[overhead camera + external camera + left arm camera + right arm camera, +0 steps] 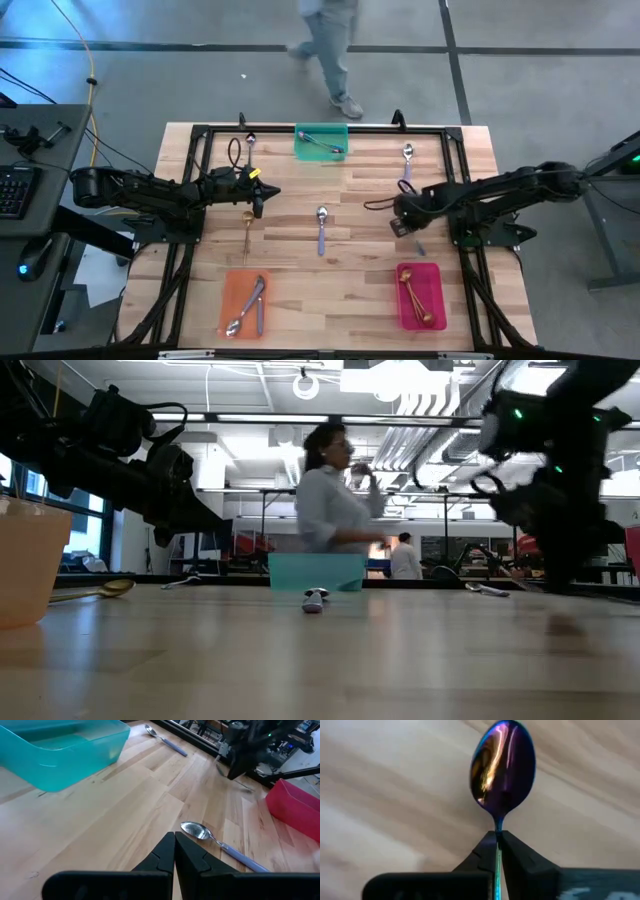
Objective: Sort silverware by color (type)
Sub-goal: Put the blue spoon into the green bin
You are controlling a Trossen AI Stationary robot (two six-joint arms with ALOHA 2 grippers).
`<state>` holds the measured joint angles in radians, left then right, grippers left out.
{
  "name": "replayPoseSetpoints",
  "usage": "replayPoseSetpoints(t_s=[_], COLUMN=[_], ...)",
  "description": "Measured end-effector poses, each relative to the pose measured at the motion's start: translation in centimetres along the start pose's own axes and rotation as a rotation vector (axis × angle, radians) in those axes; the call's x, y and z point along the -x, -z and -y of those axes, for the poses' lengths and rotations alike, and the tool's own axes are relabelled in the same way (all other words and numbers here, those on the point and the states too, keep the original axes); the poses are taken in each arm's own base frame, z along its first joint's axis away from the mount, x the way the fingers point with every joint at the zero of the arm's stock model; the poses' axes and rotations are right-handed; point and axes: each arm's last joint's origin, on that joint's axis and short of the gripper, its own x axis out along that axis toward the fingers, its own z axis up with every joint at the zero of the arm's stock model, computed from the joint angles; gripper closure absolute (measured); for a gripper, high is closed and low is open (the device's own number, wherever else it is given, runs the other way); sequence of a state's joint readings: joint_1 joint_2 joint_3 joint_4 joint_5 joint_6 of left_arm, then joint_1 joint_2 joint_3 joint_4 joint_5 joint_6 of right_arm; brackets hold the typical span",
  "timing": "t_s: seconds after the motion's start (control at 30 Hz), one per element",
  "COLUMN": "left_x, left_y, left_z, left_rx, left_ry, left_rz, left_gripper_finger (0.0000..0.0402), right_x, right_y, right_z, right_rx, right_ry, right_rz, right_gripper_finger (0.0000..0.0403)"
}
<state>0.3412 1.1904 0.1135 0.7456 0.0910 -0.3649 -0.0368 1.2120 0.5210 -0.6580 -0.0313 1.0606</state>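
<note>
- Wooden planks make up the table (pixel 350 300), with a person walking past its far side.
- Right gripper (pixel 498 840), over the right half of the table, is clenched on the neck of the iridescent spoon (pixel 503 767), the bowl sticking out ahead of the fingers.
- Left gripper (pixel 174 851) hangs over the left half with its fingers pressed together on nothing; a gold spoon (pixel 246 226) lies just below it.
- Loose lavender-handled spoon (pixel 321 228) lies mid-table; another (pixel 407 160) lies far right.
- Green tray (pixel 322 141), orange tray (pixel 244 303) and pink tray (pixel 419 295) each hold spoons.
- Judging by looks, these spoons are light, stiff and slick; a pinch at the thin neck or handle seems the best hold, though one could pivot.
- Held spoon's handle is visible between the fingers.
</note>
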Motion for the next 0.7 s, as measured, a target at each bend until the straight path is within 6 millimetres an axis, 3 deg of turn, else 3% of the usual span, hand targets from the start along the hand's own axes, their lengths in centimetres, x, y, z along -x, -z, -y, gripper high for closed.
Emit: replayPoseSetpoints(t_s=[0.37, 0.5, 0.7], left_x=[0.0, 0.0, 0.0], left_y=[0.0, 0.0, -0.1], left_z=[0.0, 0.0, 0.0], left_rx=[-0.001, -0.002, -0.008], left_ry=[-0.006, -0.011, -0.01], left_rz=[0.004, 0.008, 0.011], left_gripper_finger=[0.0401, 0.0401, 0.0401], right_x=[5.0, 6.7, 9.0], right_y=[-6.2, -9.9, -17.4], right_z=[-2.4, -4.0, -7.4], right_rx=[0.216, 0.335, 0.583], right_ry=[-0.084, -0.077, -0.025], right_rz=[0.213, 0.283, 0.371], right_gripper_finger=[0.0402, 0.0403, 0.0403])
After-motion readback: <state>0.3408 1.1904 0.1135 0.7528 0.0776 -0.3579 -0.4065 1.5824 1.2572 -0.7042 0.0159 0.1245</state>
